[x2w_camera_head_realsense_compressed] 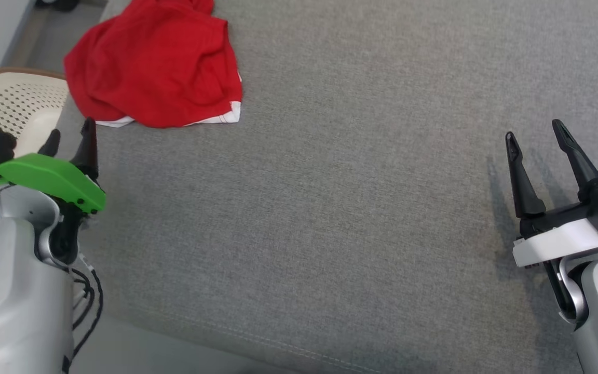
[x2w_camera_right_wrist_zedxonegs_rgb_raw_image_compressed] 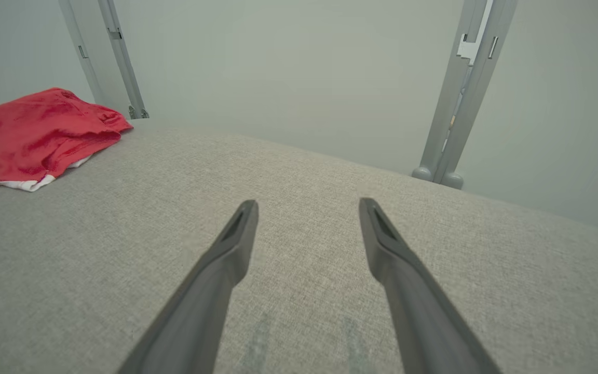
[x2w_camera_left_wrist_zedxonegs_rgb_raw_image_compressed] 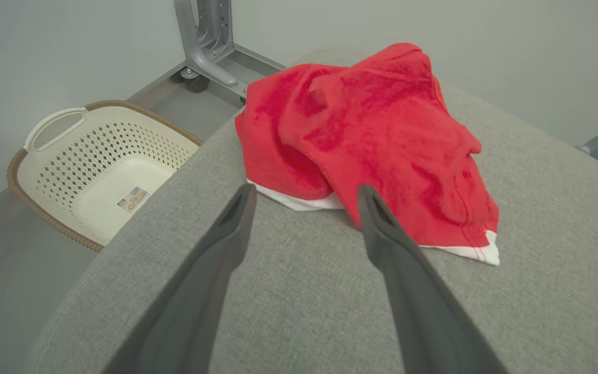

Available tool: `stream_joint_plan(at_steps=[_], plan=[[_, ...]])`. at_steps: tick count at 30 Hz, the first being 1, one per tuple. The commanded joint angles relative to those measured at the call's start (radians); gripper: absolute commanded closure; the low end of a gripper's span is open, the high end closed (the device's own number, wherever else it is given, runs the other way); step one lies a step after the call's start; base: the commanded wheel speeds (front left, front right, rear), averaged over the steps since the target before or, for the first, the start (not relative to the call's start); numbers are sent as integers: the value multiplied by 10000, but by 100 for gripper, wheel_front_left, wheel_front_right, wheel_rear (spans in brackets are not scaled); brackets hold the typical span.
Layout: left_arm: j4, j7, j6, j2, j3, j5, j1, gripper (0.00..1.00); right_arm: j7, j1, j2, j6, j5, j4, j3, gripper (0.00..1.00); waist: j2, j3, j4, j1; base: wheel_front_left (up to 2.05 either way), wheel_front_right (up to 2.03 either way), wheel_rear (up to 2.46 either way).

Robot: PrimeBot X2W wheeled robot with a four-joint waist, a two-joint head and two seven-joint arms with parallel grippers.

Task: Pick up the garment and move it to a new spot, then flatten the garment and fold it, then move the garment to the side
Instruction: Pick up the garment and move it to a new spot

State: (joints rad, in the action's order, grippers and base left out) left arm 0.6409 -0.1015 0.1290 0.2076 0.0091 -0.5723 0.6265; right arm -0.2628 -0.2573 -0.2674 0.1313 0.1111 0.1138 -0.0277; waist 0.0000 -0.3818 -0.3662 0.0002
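**First step: the garment is not yet picked up, and you are lined up to take it.**

The garment (x2w_camera_head_realsense_compressed: pixel 153 62) lies in a crumpled red heap with a white hem showing. It sits at the far left of the grey cushion (x2w_camera_head_realsense_compressed: pixel 330 208), near the edge above the basket (x2w_camera_head_realsense_compressed: pixel 18 104). Your left gripper (x2w_camera_head_realsense_compressed: pixel 70 130) hovers just short of the heap's near edge, fingers spread wide and empty. In the left wrist view one fingertip overlaps the hem, but you cannot tell whether it touches. Your right gripper (x2w_camera_head_realsense_compressed: pixel 534 131) hangs well apart on the right, fingers also spread and holding nothing. The next move likely calls for easing the left gripper forward and down onto a thick fold. Close on plenty of cloth, then carry it to the bare middle of the cushion, away from the edge.
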Motion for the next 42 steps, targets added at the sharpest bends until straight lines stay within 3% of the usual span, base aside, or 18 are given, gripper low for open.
stream_joint_plan(at_steps=[1,11,18,19,20,21,28,30,35,42], plan=[[293,59,27,144,4,66,400,0,-27,-231,-106,-10,24,-100,-29,0,0,-1204,849,-2,0,0,0],[2773,6,28,400,156,-530,2076,0,-27,-291,-308,-10,-17,-394,-89,0,0,-1809,1396,-2,0,0,0],[3863,258,31,290,25,-972,2411,0,22,-31,-412,-10,-36,-537,135,0,0,-1834,1501,-2,0,0,0],[3979,298,31,286,-14,-1016,2444,7,40,12,-412,-10,-36,-561,164,0,0,-1818,1500,-2,0,0,0],[4048,356,31,246,-66,-1062,2449,62,51,49,-411,-10,-33,-575,190,0,0,-1791,1491,-2,0,0,0],[4092,353,31,185,-116,-1146,2439,100,65,85,-407,-10,-32,-589,213,0,0,-1759,1476,-2,0,0,0],[3373,431,41,228,-1078,-1504,2201,100,46,119,-189,-10,4,-465,236,0,0,-1396,1348,-2,0,0,0],[2713,419,41,113,-1634,-1704,2139,100,26,193,-92,-10,29,-340,223,0,0,-1153,1277,-2,0,0,0],[808,315,29,431,-3178,-2116,1689,100,-24,223,333,-10,154,21,28,0,0,-426,1311,-2,0,0,0],[-1903,-192,29,675,-4758,-2549,883,100,-28,278,1084,-10,318,263,-89,0,0,635,1909,-2,0,0,0]])
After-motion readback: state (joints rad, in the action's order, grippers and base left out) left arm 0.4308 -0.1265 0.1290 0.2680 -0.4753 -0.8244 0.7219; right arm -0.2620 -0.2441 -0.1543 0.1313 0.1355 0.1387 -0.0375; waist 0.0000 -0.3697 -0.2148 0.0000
